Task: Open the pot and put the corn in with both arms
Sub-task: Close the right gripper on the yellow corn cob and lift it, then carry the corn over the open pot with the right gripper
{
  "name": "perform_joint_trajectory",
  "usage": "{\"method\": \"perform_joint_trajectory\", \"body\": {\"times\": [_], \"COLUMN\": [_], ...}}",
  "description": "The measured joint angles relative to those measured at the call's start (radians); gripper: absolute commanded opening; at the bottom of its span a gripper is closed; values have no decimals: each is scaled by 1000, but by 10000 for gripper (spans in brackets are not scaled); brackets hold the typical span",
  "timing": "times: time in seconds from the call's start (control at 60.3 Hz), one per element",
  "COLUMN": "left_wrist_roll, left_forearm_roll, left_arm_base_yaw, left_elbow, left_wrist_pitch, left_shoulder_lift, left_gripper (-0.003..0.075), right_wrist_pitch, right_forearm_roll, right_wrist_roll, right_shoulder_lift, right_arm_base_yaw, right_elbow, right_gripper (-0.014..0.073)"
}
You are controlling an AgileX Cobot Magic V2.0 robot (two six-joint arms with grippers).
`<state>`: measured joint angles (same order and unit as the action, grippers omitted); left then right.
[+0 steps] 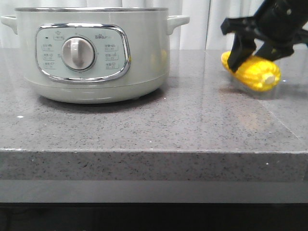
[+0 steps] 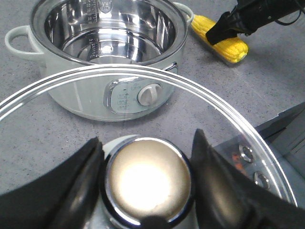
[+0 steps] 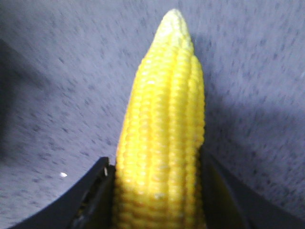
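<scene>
Already closed on either side of the corn (image 3: 162, 143), the right arm's fingers (image 3: 90, 200) pinch the yellow cob near its thick end as it lifts off the counter (image 1: 144, 125), well to the right of the pot (image 1: 91, 53). Across the workspace, the left arm's fingers (image 2: 81, 186) clamp the shiny knob (image 2: 147, 179) of the glass lid (image 2: 228, 114), held clear of the pot and above the counter. With the steel bowl standing open and apparently empty, the opening looks done; carrying the cob over and dropping it inside remains. Underneath, the counter is speckled grey stone with a thick front edge, and a pale curtain (image 1: 207, 24) hangs behind it.
</scene>
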<state>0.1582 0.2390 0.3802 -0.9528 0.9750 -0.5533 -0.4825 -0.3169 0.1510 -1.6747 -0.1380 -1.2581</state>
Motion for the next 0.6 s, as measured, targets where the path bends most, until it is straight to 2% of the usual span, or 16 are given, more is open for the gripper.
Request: {"method": "perform_joint_trajectory", "body": {"times": [0.249,0.597], "left_wrist_roll": [-2,-2], "left_forearm_roll": [0,0], "left_arm_base_yaw": [0,0], "left_elbow": [0,0], "left_wrist_pitch": [0,0], "left_shoulder_lift": [0,0], "left_gripper": [314,314], "right_wrist_pitch": [-62,-106], "right_forearm_roll": [8,8], "right_wrist_roll": [45,67], "right_shoulder_lift": [83,-64], "right_arm_base_yaw": [-49,-336], "right_elbow": [-213,-531], "right_gripper": [278,278]}}
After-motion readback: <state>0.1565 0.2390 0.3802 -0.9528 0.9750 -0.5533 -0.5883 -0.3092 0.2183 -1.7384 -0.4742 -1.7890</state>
